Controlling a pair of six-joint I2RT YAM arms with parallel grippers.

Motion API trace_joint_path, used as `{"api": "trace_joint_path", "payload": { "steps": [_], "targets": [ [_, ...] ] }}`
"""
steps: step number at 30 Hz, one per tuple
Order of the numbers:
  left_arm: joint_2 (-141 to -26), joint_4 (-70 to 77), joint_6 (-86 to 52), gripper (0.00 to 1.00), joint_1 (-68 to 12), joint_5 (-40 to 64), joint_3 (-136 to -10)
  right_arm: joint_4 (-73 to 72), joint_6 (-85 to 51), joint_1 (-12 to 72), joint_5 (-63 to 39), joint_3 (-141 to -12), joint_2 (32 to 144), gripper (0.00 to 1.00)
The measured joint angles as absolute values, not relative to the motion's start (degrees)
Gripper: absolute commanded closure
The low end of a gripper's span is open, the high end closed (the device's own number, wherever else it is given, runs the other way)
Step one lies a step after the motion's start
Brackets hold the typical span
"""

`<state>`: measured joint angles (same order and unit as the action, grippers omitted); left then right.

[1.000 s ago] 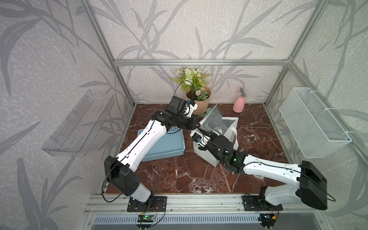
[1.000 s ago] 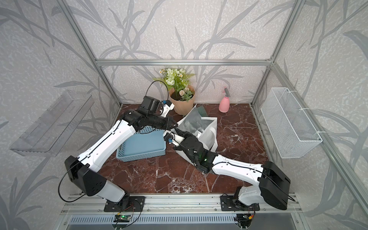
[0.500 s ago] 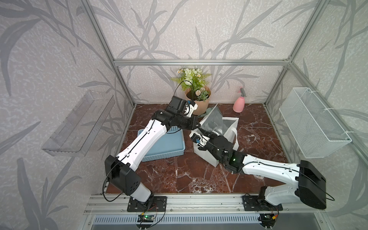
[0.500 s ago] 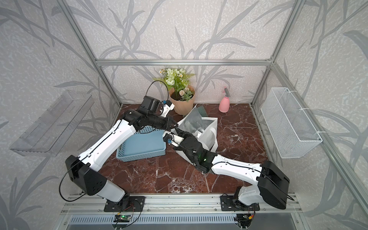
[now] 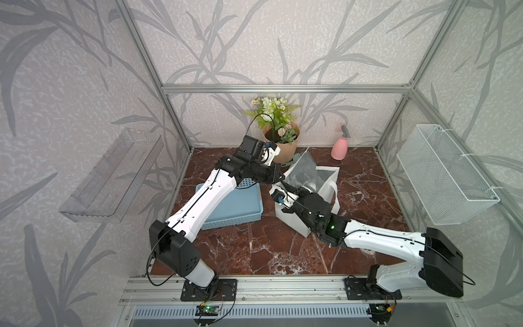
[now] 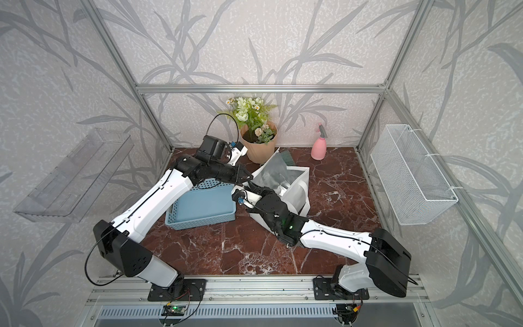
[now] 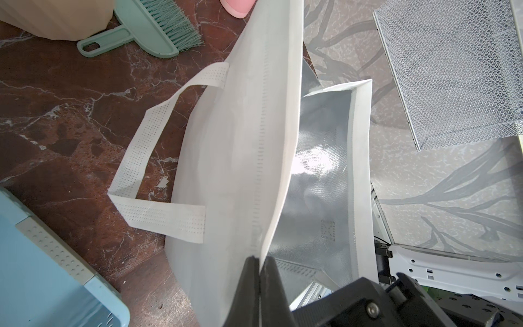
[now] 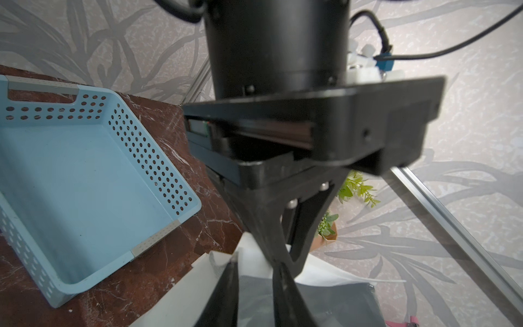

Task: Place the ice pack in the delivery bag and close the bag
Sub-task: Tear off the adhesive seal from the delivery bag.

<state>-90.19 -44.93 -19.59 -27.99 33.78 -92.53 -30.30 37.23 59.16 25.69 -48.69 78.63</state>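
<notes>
The blue basket (image 8: 85, 175) shows only its bare floor. Beside it stands the delivery bag (image 7: 232, 170), its mouth open and foil lining showing. The left gripper (image 7: 259, 262) pinches the bag's rim. The right gripper (image 8: 256, 266) sits at the mouth, jaws slightly apart. The ice pack cannot be made out.

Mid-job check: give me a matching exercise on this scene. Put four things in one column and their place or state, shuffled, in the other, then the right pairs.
Things:
1. left gripper
2. blue basket
3. pink spray bottle
4. green brush

Place or state:
A. sits on the table beside the delivery bag
B. lies by the flower pot
C. shut on the delivery bag's wall
D. stands upright at the back of the table

Pairs: 1-C, 2-A, 3-D, 4-B
</notes>
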Motion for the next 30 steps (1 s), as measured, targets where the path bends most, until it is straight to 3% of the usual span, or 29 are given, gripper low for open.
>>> {"api": "trace_joint_path", "payload": {
  "steps": [7, 15, 18, 21, 24, 26, 30],
  "targets": [
    [-90.2, -44.9, -19.7, 1.0, -28.0, 34.2, -92.5, -31.7, 38.2, 59.2, 26.0, -48.7, 78.9, 0.8],
    [-90.2, -44.9, -19.7, 1.0, -27.9, 34.2, -92.5, -31.6, 37.8, 59.3, 24.4, -48.7, 78.9, 0.87],
    [-90.2, -44.9, -19.7, 1.0, -27.9, 34.2, -92.5, -31.6, 37.6, 59.4, 24.4, -48.7, 79.0, 0.99],
    [-90.2, -44.9, -19.7, 1.0, -27.9, 34.2, -92.5, -31.6, 37.6, 59.4, 24.4, -48.7, 79.3, 0.9],
    [-90.2, -44.9, -19.7, 1.0, -27.9, 34.2, -92.5, -31.4, 37.5, 59.4, 24.4, -48.7, 79.5, 0.93],
    [-90.2, -44.9, -19.7, 1.0, -27.9, 34.2, -92.5, -31.2, 37.3, 59.4, 24.5, -48.7, 79.6, 1.0],
    [-90.2, -44.9, -19.7, 1.0, -27.9, 34.2, -92.5, -31.1, 37.0, 59.4, 24.7, -48.7, 79.6, 1.0]
  ]
}}
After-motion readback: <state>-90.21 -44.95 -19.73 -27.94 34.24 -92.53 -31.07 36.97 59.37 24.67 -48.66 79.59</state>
